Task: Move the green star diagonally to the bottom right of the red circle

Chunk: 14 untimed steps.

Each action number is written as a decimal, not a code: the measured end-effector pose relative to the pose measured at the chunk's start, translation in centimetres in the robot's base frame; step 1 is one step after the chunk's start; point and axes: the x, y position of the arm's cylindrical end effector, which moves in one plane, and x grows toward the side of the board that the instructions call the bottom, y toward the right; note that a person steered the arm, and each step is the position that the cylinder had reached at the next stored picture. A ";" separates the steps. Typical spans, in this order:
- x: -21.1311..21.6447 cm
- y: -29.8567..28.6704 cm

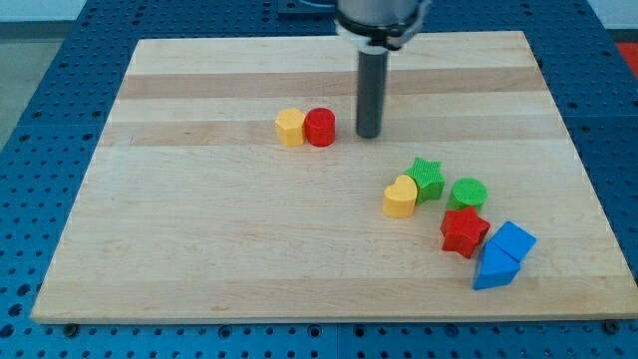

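My tip (369, 135) stands just right of the red circle (320, 128), toward the bench's (199, 249) top edge; there's no hand. The green star (427, 178) touches a yellow heart (400, 196), which might get dragged along.

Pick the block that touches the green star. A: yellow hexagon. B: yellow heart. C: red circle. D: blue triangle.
B: the yellow heart sits right against the green star on its lower-left side, while my tip stands apart, up beside the red circle.
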 end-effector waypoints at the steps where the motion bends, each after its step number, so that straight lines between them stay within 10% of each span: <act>1: 1.4 4.1; 6: 11.8 -6.6; 8: 16.1 -2.5; 14: 5.9 6.0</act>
